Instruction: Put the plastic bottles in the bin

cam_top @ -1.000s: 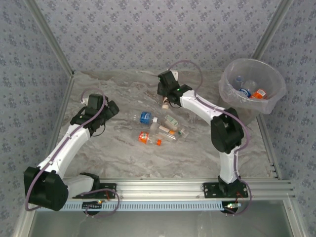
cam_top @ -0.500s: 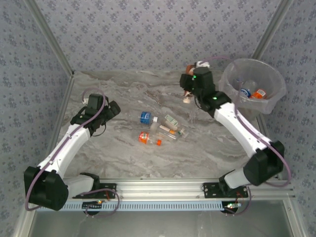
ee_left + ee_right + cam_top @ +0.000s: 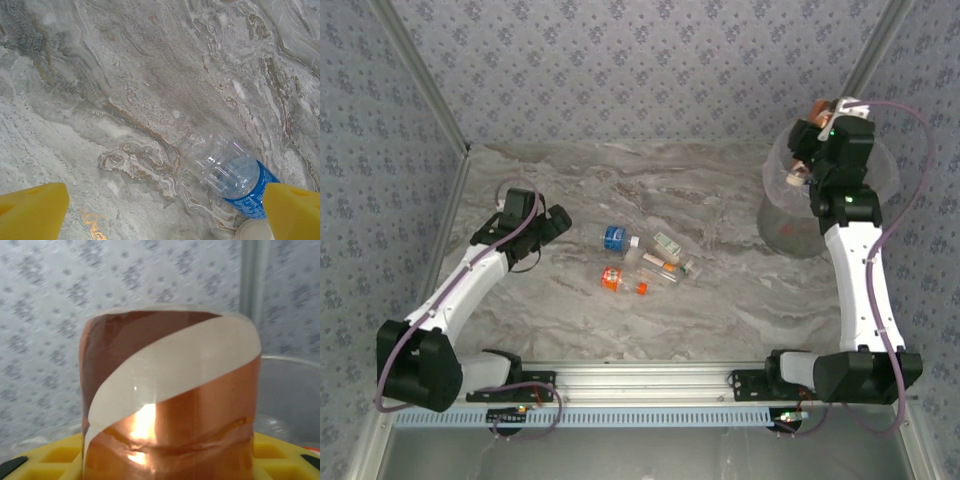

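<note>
**Brown bottle held over the bin, release pending**

The right end effector (image 3: 805, 150) is clamped on a brown-labelled bottle (image 3: 170, 405) and holds it above the bin (image 3: 775, 205) at the far right corner of the worktop (image 3: 720, 300). In the right wrist view, the bin's rim curves just behind the bottle. This looks like the drop step. The next move is to spread the fingers with the bottle well inside the rim, so that it falls in rather than glancing off the edge.

The left end effector (image 3: 558, 220) is on the left with its yellow fingers (image 3: 35, 212) spread wide and nothing between them. It points at a blue-labelled bottle (image 3: 235, 175) lying near its right finger. An orange-labelled bottle (image 3: 612, 279) and a few others lie mid-worktop, not yet binned.
</note>
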You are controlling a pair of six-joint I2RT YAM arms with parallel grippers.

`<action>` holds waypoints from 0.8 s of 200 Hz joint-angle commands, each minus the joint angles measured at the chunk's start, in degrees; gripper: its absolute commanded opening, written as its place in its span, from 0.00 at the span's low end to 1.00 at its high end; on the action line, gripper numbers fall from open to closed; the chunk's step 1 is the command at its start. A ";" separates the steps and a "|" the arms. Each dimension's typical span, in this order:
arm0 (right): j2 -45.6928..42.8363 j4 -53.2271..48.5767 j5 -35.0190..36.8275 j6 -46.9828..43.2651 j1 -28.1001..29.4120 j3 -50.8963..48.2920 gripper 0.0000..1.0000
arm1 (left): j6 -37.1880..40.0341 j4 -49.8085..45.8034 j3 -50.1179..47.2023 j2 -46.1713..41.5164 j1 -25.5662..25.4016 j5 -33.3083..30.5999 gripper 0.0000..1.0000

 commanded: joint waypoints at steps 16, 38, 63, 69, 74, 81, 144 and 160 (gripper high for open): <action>3.84 -0.16 3.63 -2.33 -7.76 2.74 0.44 | -0.12 0.86 1.58 0.08 0.25 0.77 1.00; 6.71 -0.88 2.95 -0.96 -10.35 3.28 0.44 | -0.10 1.04 1.59 0.36 0.26 0.78 0.99; 10.41 -1.40 0.26 -0.09 -11.60 3.86 0.45 | 0.01 1.08 1.99 0.86 0.23 1.45 0.99; 11.68 -2.39 -0.97 0.42 -11.81 4.45 0.46 | 0.02 1.03 2.04 1.00 0.25 1.60 0.99; 12.77 -3.30 -2.14 0.87 -11.91 5.19 0.46 | -0.01 1.06 1.99 1.00 0.21 1.63 0.99; 14.22 -4.40 -3.84 1.46 -11.92 6.03 0.47 | -0.10 1.03 1.92 1.09 0.23 1.56 1.00; 19.97 -6.28 -15.35 6.79 -10.78 7.94 0.66 | -0.29 0.55 1.72 0.98 0.24 1.72 0.99; 19.03 -6.83 -13.55 7.43 -10.34 8.06 0.74 | -0.24 0.27 1.89 1.00 0.25 1.85 0.99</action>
